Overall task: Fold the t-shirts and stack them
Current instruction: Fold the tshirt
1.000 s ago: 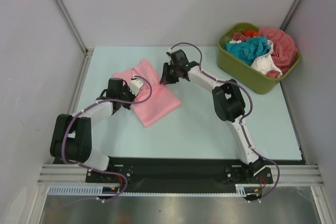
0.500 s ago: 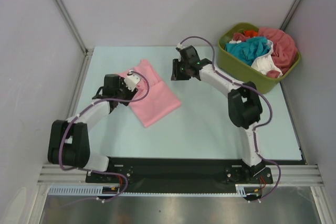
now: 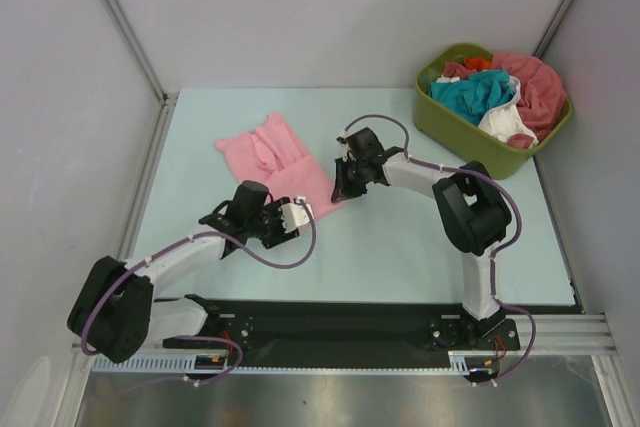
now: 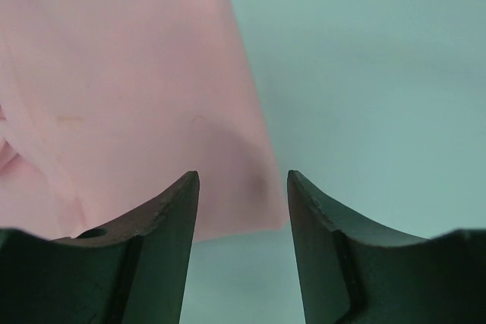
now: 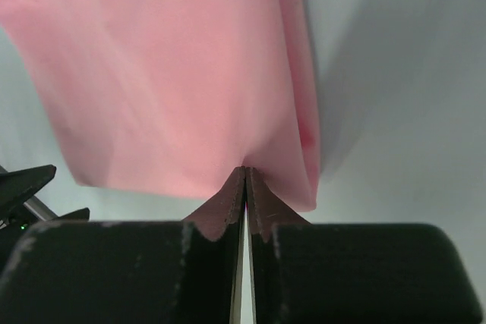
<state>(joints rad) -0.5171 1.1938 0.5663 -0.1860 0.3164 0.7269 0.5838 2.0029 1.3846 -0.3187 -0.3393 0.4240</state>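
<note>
Both arms have swung in to the near end of the light pink t-shirt (image 3: 270,152). The right gripper (image 5: 245,176) pinches its right edge. The left gripper (image 4: 243,180) is spread, with the near corner just ahead, probably untouched. Shirt lies on the table (image 3: 420,237), left of centre.

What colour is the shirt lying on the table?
Plain light pink, no pattern. The shirt shows best in the right wrist view.
</note>
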